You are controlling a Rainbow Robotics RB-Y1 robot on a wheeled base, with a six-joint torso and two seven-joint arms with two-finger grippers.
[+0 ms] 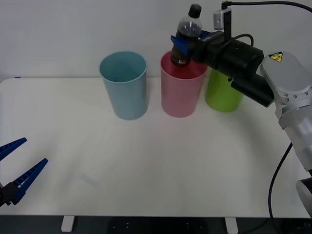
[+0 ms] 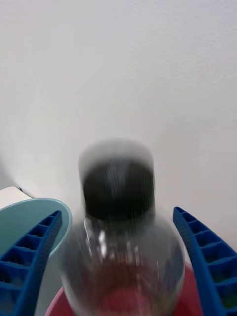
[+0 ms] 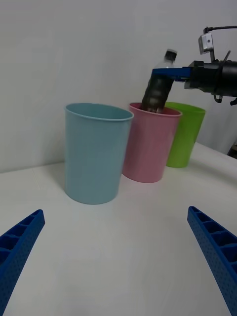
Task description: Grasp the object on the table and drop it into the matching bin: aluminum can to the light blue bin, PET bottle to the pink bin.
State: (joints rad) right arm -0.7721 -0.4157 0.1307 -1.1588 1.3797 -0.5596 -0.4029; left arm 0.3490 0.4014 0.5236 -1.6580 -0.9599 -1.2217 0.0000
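A small PET bottle [image 1: 189, 34] with a black cap sits tilted between the blue fingers of the right gripper [image 1: 181, 49], its lower end inside the rim of the pink bin [image 1: 181, 92]. In the right wrist view, gaps show between bottle and fingers, so whether they pinch it is unclear. The light blue bin [image 1: 125, 87] stands left, a lime green bin [image 1: 222, 93] right, all on the white table [image 1: 156, 161]. The left gripper [image 1: 17, 170], fingers spread, hangs over the near left edge.

R arm reaching fwd, tool [image 1: 181, 48] fingers spread | L tool [image 1: 17, 168] low, fingers apart, idle
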